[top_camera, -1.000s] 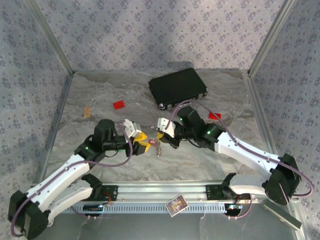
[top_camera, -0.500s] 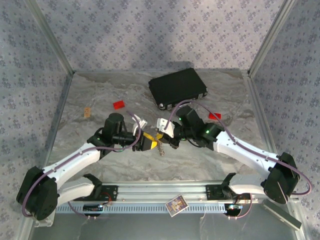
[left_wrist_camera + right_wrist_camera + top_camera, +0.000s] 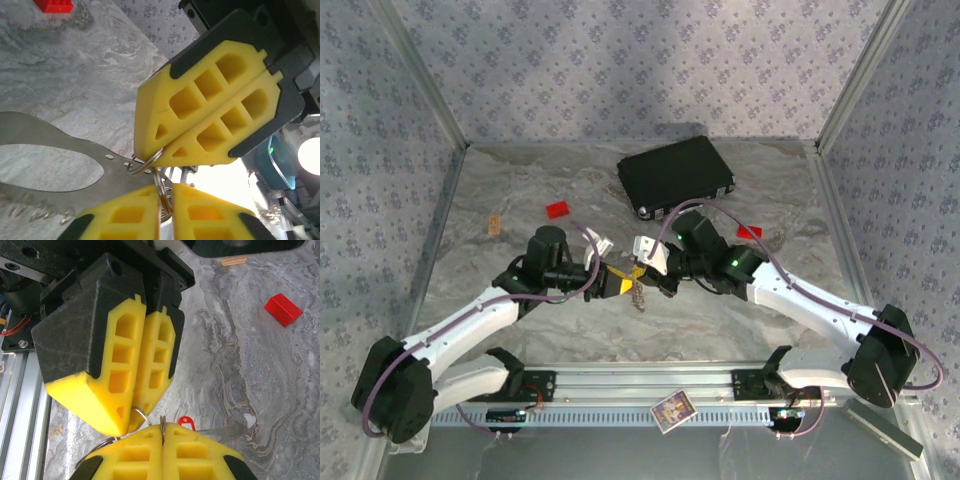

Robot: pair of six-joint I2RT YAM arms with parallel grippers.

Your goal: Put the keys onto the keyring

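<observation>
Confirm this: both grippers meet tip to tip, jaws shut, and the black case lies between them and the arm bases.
Wrong on the case. The top external view shows the black case beyond the left gripper and right gripper, toward the back wall. They do meet tip to tip, jaws shut.

The right gripper (image 3: 163, 429) and the left gripper (image 3: 131, 418) meet tip to tip, both pinching the keyring (image 3: 140, 413). A red key (image 3: 186, 420) sits just beside them.
</observation>
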